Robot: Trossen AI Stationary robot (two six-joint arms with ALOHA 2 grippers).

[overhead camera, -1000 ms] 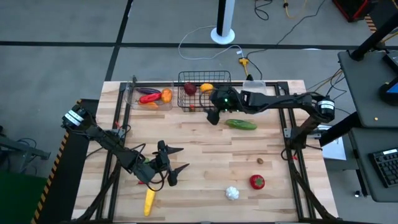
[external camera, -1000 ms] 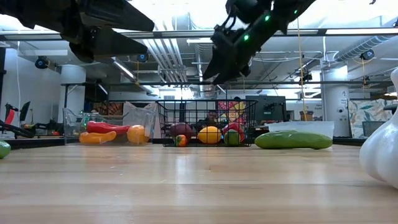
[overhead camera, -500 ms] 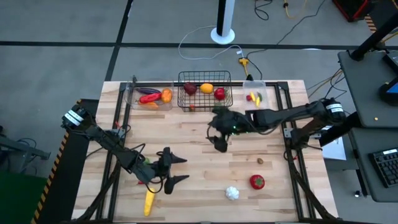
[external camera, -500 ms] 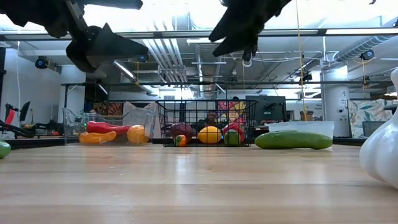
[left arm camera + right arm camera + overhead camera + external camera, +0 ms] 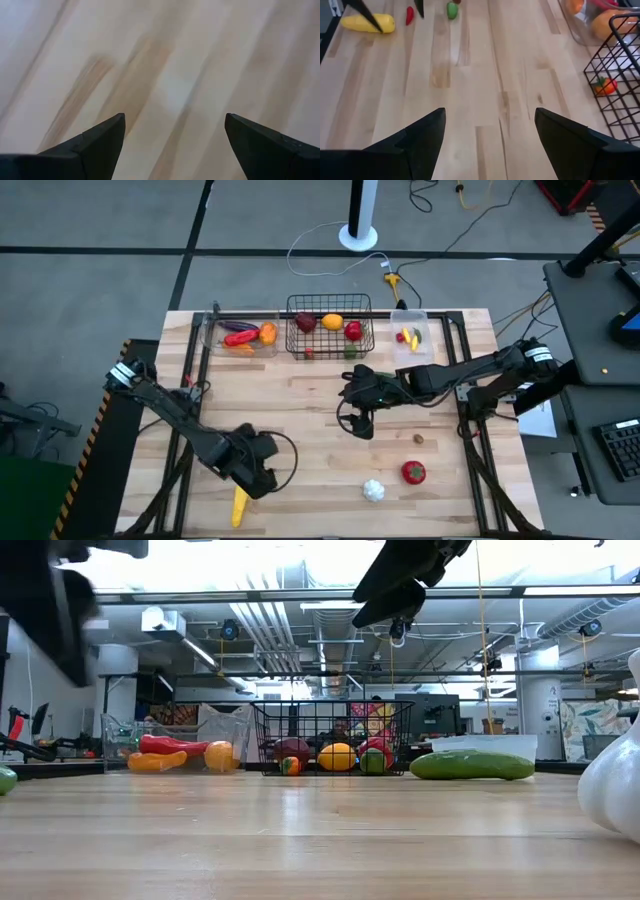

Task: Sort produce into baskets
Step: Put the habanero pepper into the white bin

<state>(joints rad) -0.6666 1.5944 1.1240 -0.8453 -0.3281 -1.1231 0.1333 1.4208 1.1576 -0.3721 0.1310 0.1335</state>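
My left gripper (image 5: pixel 172 117) is open and points down over the near left of the table (image 5: pixel 320 420), above a small red piece (image 5: pixel 409 15) and beside a yellow piece (image 5: pixel 240 505). My right gripper (image 5: pixel 490 115) is open over the table's middle and holds nothing. Its arm hides the green cucumber (image 5: pixel 472 765) in the high view. The white garlic (image 5: pixel 373 490) and a red tomato (image 5: pixel 413 472) lie near right. The black wire basket (image 5: pixel 330 325) and two clear bins (image 5: pixel 240 332) (image 5: pixel 410 335) stand along the far edge, each holding produce.
A small green piece (image 5: pixel 452 10) lies near the left gripper, and a small brown bit (image 5: pixel 420 439) lies right of centre. Bare wood stretches between the two grippers and in front of the baskets. A white stand and cables lie on the floor beyond the far edge.
My right gripper has drawn back from the black basket toward the table's middle and near edge, staying open. My left gripper has tipped from about level to pointing steeply down and has come down a little, staying open over the near left.
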